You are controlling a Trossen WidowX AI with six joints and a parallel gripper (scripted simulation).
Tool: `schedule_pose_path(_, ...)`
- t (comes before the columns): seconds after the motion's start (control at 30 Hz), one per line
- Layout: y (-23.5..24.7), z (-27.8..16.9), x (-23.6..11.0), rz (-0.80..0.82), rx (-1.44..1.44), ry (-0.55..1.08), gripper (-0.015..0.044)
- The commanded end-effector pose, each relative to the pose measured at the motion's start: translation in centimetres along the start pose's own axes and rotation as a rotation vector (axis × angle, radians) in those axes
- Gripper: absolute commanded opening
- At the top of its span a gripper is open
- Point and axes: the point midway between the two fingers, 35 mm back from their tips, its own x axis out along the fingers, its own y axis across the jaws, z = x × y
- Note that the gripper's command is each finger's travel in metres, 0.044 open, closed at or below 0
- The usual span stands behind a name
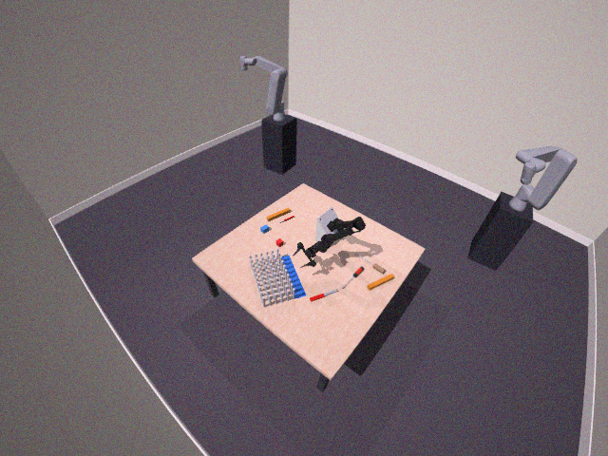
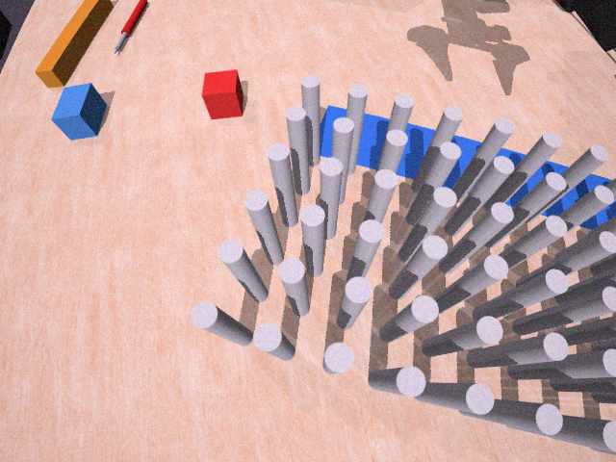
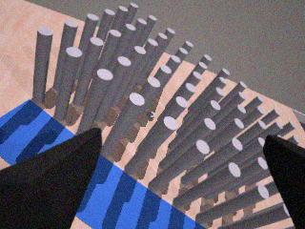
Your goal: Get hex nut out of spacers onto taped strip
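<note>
1. Gripper [image 3: 183, 186] spread wide, holding nothing, hovering above the blue taped strip [image 3: 29, 131].
2. Hex nut [image 3: 152, 114] lying low between the spacers [image 3: 136, 99], several rows in from the strip.
3. Likely light, hard, prone to sliding; better hooked through its hole than pinched.
4. Tan-handled hook tool [image 1: 324, 295] lying outside the field; best grasped at the handle.

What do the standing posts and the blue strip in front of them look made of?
The grey cylindrical spacers look like matte metal: uniform grey, flat pale tops, no shine. The blue strip looks like flat tape: no visible thickness, and shadows fall straight across it.
</note>
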Motion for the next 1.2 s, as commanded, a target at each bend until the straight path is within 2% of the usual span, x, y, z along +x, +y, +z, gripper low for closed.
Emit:
schedule_pose_path(0.0, 0.0, 0.1, 0.0, 0.002, -0.003, -0.003, 0.0440)
schedule_pose_path(0.27, 1.6, 0.2, 0.1, 0.033, 0.056, 0.021, 0.0440)
schedule_pose_path(0.43, 7.3, 0.4, -0.3, 0.124, 0.264, 0.124, 0.0440)
schedule_pose_path(0.6, 13.7, 0.5, -2.1, 0.191, 0.490, 0.266, 0.0440)
schedule_pose_path(0.8, 20.8, 0.4, -6.3, 0.216, 0.750, 0.467, 0.0440)
schedule_pose_path(1.0, 29.3, 1.5, -13.5, 0.302, 0.909, 0.668, 0.0440)
schedule_pose_path(1.17, 32.2, 1.2, -18.0, 0.289, 1.010, 0.807, 0.0440)
